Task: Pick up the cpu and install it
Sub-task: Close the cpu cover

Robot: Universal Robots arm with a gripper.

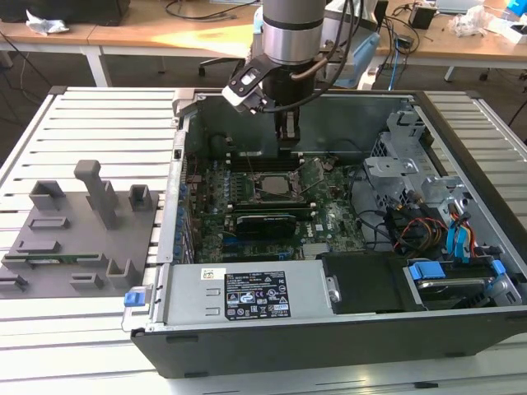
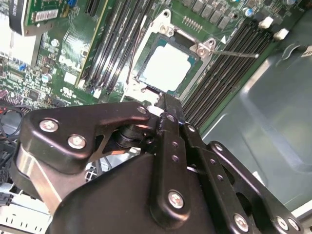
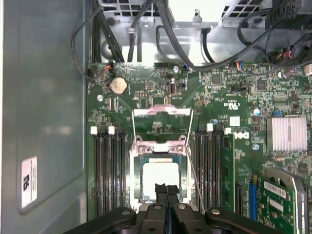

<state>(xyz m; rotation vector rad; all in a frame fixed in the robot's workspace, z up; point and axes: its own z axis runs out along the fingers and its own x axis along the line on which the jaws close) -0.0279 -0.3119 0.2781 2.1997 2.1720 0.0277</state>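
Cpu (image 3: 158,175), flat silvery-white square chip: likely light, stiff, breaks easy; hold edges. Black claw (image 1: 286,146) at its 12 o'clock, exterior view, pinched narrow, empty.

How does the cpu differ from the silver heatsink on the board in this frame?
The cpu has a smooth, flat top; the heatsink is ribbed with fins. The cpu lies inside the socket frame between the memory slots; the heatsink sits on open board, outside those slots. The cpu lies low in its frame; the heatsink stands proud of the board. Both are pale, silvery and squarish.
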